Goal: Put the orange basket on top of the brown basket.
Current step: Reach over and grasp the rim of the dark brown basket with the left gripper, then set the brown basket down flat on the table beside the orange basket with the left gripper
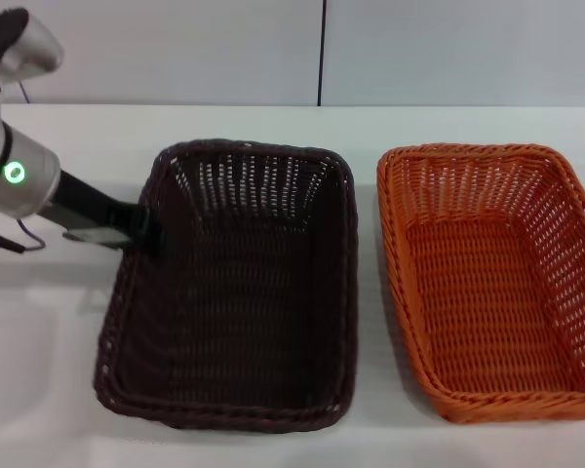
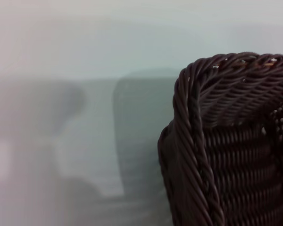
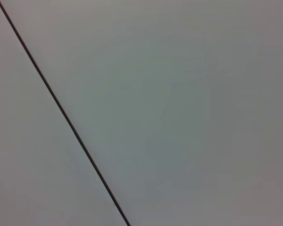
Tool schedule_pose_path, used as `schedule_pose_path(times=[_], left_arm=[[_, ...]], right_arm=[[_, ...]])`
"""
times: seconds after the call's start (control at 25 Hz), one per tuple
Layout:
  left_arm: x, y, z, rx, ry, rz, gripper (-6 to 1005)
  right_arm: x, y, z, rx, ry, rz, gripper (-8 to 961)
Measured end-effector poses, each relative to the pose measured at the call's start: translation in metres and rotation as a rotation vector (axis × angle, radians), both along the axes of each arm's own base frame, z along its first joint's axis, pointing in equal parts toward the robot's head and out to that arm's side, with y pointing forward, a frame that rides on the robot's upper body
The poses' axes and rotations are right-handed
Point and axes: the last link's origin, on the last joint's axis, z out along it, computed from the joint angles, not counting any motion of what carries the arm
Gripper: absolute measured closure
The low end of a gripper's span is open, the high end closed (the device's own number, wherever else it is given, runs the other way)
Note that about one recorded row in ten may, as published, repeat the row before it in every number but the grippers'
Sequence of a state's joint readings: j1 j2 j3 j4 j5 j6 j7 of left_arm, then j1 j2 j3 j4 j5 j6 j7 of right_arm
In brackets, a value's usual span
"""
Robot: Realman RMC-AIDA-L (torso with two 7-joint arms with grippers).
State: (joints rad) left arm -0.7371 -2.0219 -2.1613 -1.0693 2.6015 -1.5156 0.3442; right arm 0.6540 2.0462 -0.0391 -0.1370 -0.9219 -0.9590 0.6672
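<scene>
Resting side by side on the white table [image 1: 273, 122], the two baskets show that the stacking has not begun. Taking the brown basket [image 1: 236, 283] as the landmark, it sits flat near the middle of the table with its hollow bare and nothing on top of it. The orange basket [image 1: 492, 278] lies to the robot's right of it, just beside it with a strip of table between their rims, upright and flat on the table, and no gripper touches it. The left gripper [image 1: 136, 226] is at the brown basket's left long rim, toward the far corner, reaching in from the left side; the head view loses its fingers against the dark weave, so whether its jaws are spread or pinching the rim cannot be told, and the left wrist view shows only that basket's braided corner close up. The right gripper is not seen anywhere; its wrist camera faces only a plain pale surface crossed by a dark seam. Judged from this, the whole lift, carry and set-down of the orange basket remains to be done.
</scene>
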Motion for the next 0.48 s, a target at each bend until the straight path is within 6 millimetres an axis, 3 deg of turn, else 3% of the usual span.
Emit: schedule_pose_path(times=[0.12, 0.32, 0.44, 0.48], left_arm=[[0.009, 0.002, 0.015, 0.015, 0.023, -0.052, 782], [0.032, 0.004, 0.063, 0.074, 0.082, -0.145, 783], [0.036, 0.004, 0.072, 0.087, 0.1, -0.164, 784], [0.045, 0.005, 0.089, 0.095, 0.131, -0.216, 784]], right_arm=[[0.0, 0.001, 0.001, -0.001, 0.001, -0.002, 261], [0.003, -0.001, 0.003, 0.03, 0.028, -0.017, 262], [0.004, -0.002, 0.004, 0.036, 0.034, -0.022, 263], [0.004, -0.002, 0.004, 0.037, 0.034, -0.023, 263]])
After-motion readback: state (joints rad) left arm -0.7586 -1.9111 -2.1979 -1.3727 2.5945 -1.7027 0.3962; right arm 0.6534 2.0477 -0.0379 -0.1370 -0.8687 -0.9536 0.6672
